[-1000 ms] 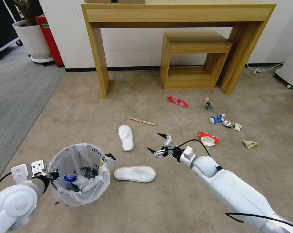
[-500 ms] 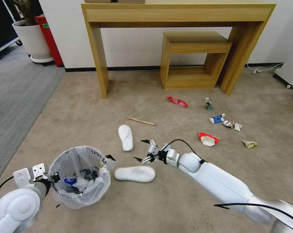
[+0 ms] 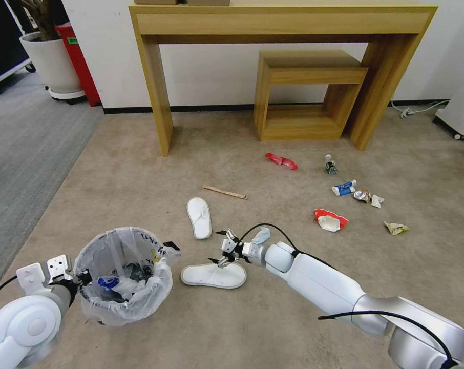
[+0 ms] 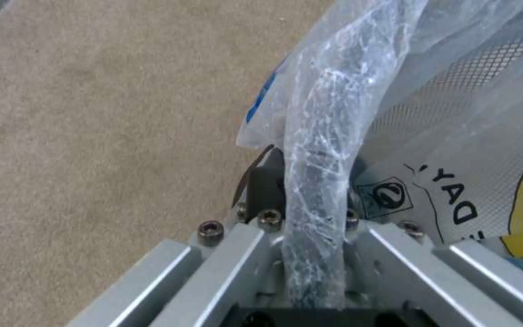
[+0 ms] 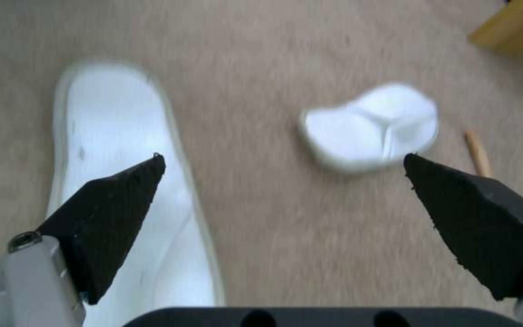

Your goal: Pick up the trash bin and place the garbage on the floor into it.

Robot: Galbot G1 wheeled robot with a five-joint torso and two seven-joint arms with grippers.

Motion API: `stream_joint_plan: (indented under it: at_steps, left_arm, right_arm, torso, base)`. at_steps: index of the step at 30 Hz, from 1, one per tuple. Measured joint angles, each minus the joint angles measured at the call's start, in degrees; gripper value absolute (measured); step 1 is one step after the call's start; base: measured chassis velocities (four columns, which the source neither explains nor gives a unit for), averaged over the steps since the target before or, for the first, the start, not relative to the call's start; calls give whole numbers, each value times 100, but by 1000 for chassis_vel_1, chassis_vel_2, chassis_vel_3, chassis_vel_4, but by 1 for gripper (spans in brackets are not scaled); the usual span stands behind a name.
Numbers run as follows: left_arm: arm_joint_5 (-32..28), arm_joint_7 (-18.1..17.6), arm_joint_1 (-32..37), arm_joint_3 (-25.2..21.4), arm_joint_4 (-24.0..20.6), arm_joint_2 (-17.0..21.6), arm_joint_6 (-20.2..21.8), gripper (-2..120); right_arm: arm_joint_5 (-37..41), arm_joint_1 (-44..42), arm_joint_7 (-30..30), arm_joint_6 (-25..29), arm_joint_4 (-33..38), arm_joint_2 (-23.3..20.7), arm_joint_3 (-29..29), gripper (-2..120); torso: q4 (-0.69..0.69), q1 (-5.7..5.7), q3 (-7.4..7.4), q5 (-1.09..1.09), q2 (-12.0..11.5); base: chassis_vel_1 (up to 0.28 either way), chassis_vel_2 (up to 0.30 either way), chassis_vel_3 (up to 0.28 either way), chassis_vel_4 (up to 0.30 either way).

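The trash bin (image 3: 155, 293), lined with a clear crinkled bag, hangs at the lower left with my left gripper (image 3: 82, 279) shut on its rim (image 4: 316, 213). My right gripper (image 3: 217, 246) is open, low over the carpet just above the near white slipper (image 3: 213, 275). In the right wrist view its open gripper (image 5: 283, 159) spans the carpet between that slipper (image 5: 110, 131) and the far slipper (image 5: 373, 127). The far slipper (image 3: 198, 217) lies beyond, with a wooden stick (image 3: 224, 192) behind it.
More garbage lies to the right: a red wrapper (image 3: 281, 160), small bottle (image 3: 331, 166), blue-white packet (image 3: 343, 188), crushed can (image 3: 362, 195), tissue (image 3: 377, 201), red-white cup (image 3: 330, 220), yellowish wrapper (image 3: 396, 228). A wooden table (image 3: 155, 92) and stool (image 3: 309, 77) stand at the wall.
My right arm has swung left and down from mid-floor to just over the near slipper, gripper still open. The left arm and the bin shifted only slightly.
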Motion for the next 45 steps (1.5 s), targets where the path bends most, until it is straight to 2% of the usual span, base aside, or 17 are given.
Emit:
stream_joint_plan:
  at_steps: [21,35,45]
  left_arm:
    - [114,8,-17,158,91,-5,-15,0]
    - [164,14,6,190,128,27,-41,0]
    - [179,23,29,214,112,56,-57,0]
  right_arm:
    - [-107,-381,174,68,-522,96,165,100]
    - [-278,-535,202,328,-1185,495,251,100]
    - [-286,-561,246,375,-1342,574,302,100]
  torso:
    - [0,0,0,1,0]
    - [1,0,0,1,0]
    - [1,0,0,1,0]
  base:
    - [0,0,0,0]
    - [0,0,0,0]
    - [0,0,0,0]
